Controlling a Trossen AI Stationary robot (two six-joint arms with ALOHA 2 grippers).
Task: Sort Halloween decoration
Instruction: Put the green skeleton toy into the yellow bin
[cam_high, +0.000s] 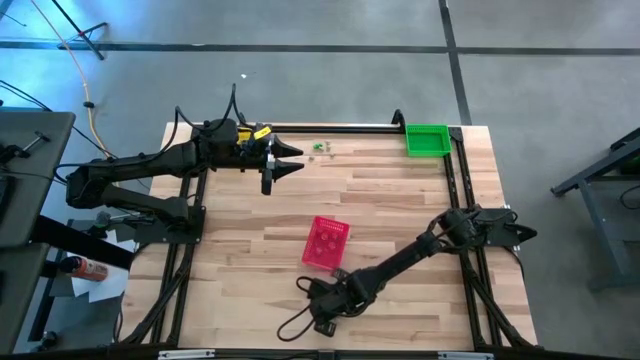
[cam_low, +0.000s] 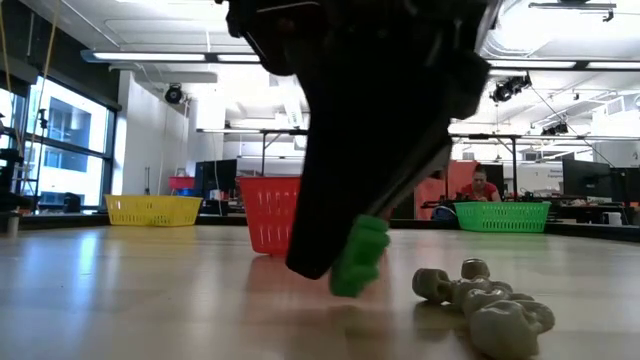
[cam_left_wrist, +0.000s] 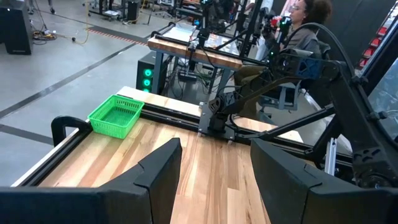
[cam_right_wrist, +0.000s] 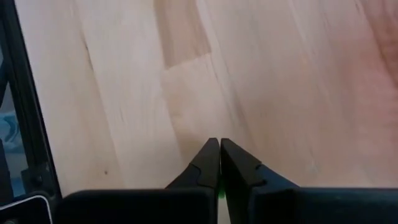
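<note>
Right gripper (cam_right_wrist: 219, 163) low over the pale wood-plank table (cam_high: 400, 210), tips pressed together on a small green trinket (cam_low: 358, 256): lumpy, matte plastic, long axis near upright, lower end at the tabletop. Pale grey knobbly trinkets (cam_low: 485, 300) lie just beside the tips. Red mesh basket (cam_high: 326, 243) near behind. Left gripper (cam_high: 285, 160) hangs well apart, fingers spread, holding nothing

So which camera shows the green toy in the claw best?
The low view: the green toy sits pinched in the right claw. The right wrist view shows just a green sliver; the other views don't show it.
</note>
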